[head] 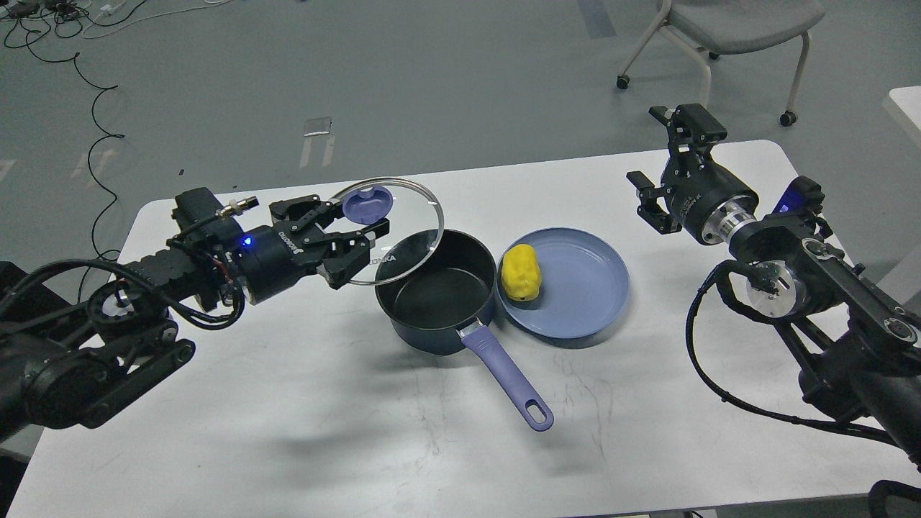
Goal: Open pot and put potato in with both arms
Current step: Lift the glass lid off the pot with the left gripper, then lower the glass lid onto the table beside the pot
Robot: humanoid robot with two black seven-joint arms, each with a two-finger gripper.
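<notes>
On the blue plate [583,302] just right of the uncovered pot [439,291], the potato [521,271] lies nearer the right gripper [665,169], seemingly open and empty, while the left gripper [356,234] grips the glass lid [403,216].

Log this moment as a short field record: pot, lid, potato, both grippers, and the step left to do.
pot: on the table, uncovered, empty, handle toward the robot
lid: lifted and tilted over the pot's left rim, held by its purple knob
left gripper: shut on the lid's knob
potato: on the blue plate, right of the pot
right gripper: open, empty, raised right of the plate
step left: potato into pot
</notes>
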